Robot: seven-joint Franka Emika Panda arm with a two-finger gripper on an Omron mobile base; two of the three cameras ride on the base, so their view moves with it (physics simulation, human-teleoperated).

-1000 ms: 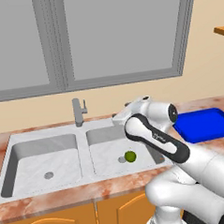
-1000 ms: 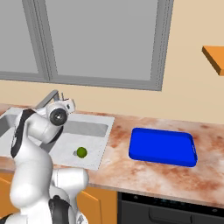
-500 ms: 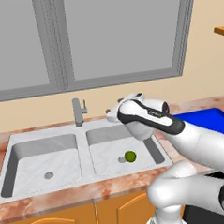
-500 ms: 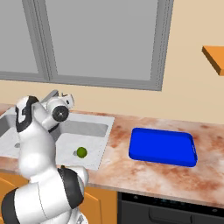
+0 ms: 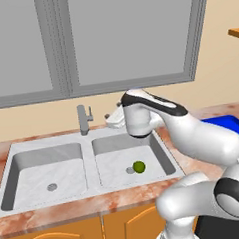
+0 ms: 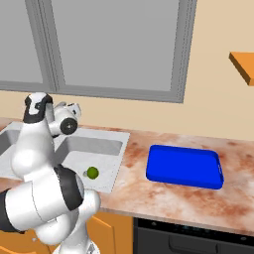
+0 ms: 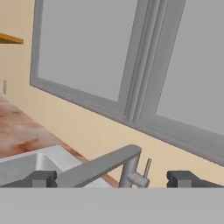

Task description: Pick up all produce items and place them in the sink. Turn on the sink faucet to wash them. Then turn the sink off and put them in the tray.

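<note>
Since earlier frame, I swung arm left toward short grey angular faucet [image 5: 83, 119]; gripper [image 7: 112, 178] fully open, empty, lever [image 7: 147, 168] ahead. Small yellow-green lime [image 5: 139, 166] rests in right bowl of pale marbled sink [image 5: 88, 142]; washing comes next.

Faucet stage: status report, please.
Gripper open, empty, lined up on the faucet. Lime sits in the right bowl of the sink near the drain. Blue tray bare. Nothing in the way.

Pale marbled stone sink [image 5: 24, 162], matt grey metal faucet [image 5: 83, 119], speckled reddish stone desk [image 6: 163, 193], smooth bright blue plastic-looking tray [image 6: 184, 166].
</note>
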